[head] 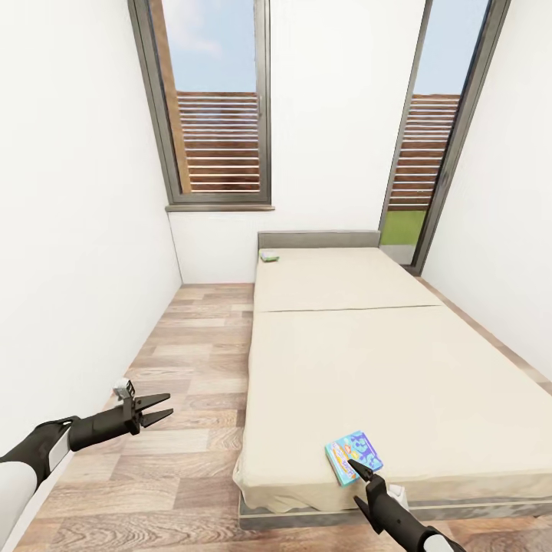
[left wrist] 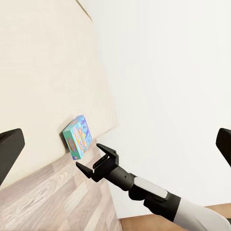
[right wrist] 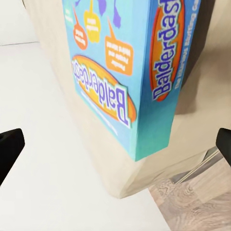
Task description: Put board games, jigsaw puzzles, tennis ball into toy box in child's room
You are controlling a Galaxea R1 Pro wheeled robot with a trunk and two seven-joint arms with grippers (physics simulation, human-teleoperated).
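A blue cartoon-printed board game [head: 353, 455] marked "Balderdash" [right wrist: 126, 72] lies flat on the cream bed [head: 383, 368], close to its near edge. My right gripper [head: 357, 468] is open just in front of this box, a little apart from it; the left wrist view shows the same open gripper [left wrist: 87, 155] beside the box [left wrist: 77, 136]. A second small flat box [head: 268, 255], greenish and white, rests at the far head end of the bed. My left gripper [head: 157, 409] hangs open and empty over the floor left of the bed. The table, toy box, puzzles and tennis ball are out of view.
A wood-plank floor strip [head: 192, 368] runs between the bed and the white left wall [head: 77, 268]. Only a narrow strip of floor separates the bed from the right wall [head: 506, 230]. A window [head: 218, 115] and a tall glazed opening [head: 433, 138] sit in the far wall.
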